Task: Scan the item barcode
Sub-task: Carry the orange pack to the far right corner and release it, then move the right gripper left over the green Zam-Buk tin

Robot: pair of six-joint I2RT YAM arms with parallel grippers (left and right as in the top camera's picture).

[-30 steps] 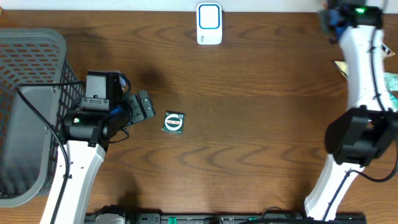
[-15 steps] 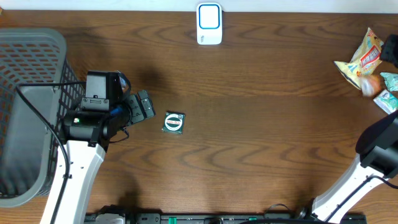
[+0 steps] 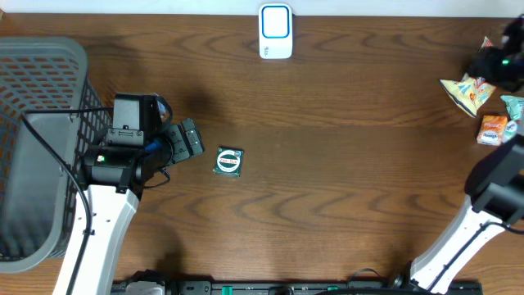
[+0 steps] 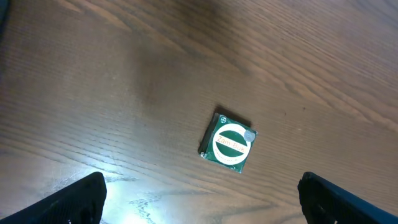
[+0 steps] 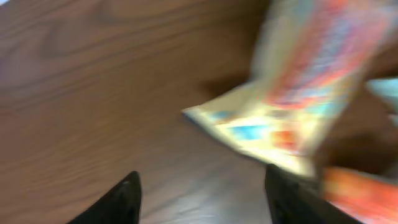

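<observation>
I see L gripper (image 4: 200,202) jaws wide apart, empty. Green sq packet (image 4: 227,142) lies flat on table (image 4: 93,93) just ahead of it. R gripper (image 5: 202,199) jaws apart too, blurry, nr yellow snack bag (image 5: 280,124) at rt edge. Scanner (image 3: 275,31) well apart, back edge.

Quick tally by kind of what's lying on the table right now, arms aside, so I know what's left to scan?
Barcode scanner: 1
Grey basket: 1
Green square packet: 1
Snack packets at the right edge: 4 (yellow packet, orange packet, 2 teal packets)
Total: 7, though the frame edge may cut off more of that pile.
</observation>
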